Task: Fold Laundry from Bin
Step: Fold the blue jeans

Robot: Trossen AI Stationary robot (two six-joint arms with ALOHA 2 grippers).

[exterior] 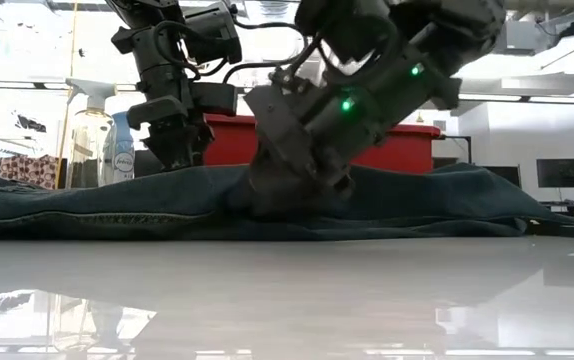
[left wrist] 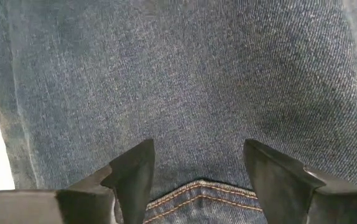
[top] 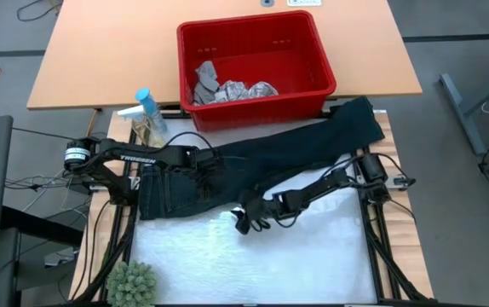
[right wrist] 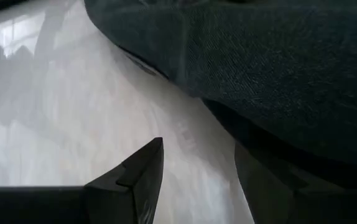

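Observation:
The dark trousers (top: 313, 141) lie spread across the table, waist end at the left and legs running to the far right. My left gripper (top: 212, 165) stands open over the waist end, pointing steeply down, and an orange-stitched seam (left wrist: 197, 186) shows between its fingers. My right gripper (top: 249, 220) is open and low at the trousers' near edge (right wrist: 185, 74), slanting down over the white table top (right wrist: 73, 112). The red bin (top: 313, 51) stands behind the trousers, with a grey cloth (top: 204, 77) and a white printed cloth (top: 244, 89) lying on its floor. My left gripper's fingers (left wrist: 135, 168) stand close over the denim (left wrist: 178, 74), and I cannot tell whether their tips touch it. My right gripper has one finger (right wrist: 272, 186) in the shadow under the trousers' near edge; I cannot tell whether it touches the cloth.
Two spray bottles (top: 146, 115) stand at the far left, beside the bin. A small green plant (top: 132, 286) sits at the near left corner. The white table top (top: 270, 256) lies bare on the near side of the trousers.

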